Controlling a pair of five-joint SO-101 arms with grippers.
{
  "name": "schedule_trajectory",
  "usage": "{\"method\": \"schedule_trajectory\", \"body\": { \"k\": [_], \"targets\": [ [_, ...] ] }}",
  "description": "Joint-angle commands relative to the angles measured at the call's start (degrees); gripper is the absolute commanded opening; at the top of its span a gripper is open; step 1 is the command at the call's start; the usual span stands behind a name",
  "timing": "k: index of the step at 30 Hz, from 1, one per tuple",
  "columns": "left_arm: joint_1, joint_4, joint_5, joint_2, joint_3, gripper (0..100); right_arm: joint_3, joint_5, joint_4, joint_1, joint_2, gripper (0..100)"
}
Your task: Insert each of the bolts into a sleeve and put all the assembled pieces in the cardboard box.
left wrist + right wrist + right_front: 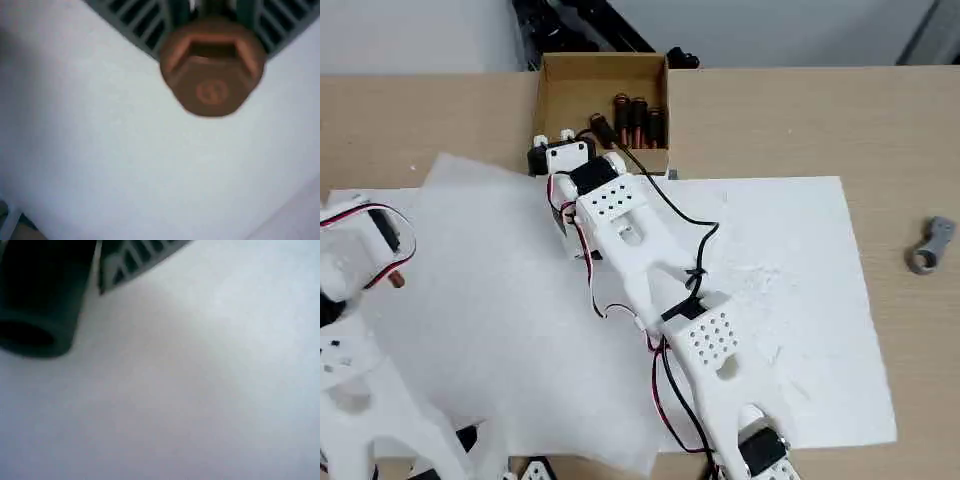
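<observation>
Pairing under way: at the left, the left gripper is clamped on a copper bolt, hex head showing, above the white sheet. Well to its right, at the near edge of the box, the right gripper appears closed around a dark sleeve, open end out. The next move likely calls for bringing the two arms together and lining the bolt up with the bore. The wrist views give the two grasps close up. The high view gives the gap between the arms, the finished pieces in the box and, far right, a grey part on the table.
</observation>
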Motion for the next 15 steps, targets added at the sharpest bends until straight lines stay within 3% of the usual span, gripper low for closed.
{"method": "schedule_trajectory", "body": {
  "k": [1, 5, 9, 15],
  "targets": [
    [-0.35, -1.32, -0.53, -1.41, -0.31, 0, -0.44, 0.62, -0.75, 0.48, 0.4, 12.9],
    [-0.35, -1.32, -0.53, -1.49, -0.31, 0, -0.44, 0.62, -0.48, 0.4, 0.31, 11.2],
    [-0.35, -1.32, -0.62, -1.58, -0.31, 0, -0.44, 0.62, -0.48, 0.31, 0.31, 0.0],
    [-0.35, -1.32, -0.62, -1.58, -0.31, 0, -2.99, 0.53, 0.92, 0.31, -0.92, 0.2]
  ]
}}
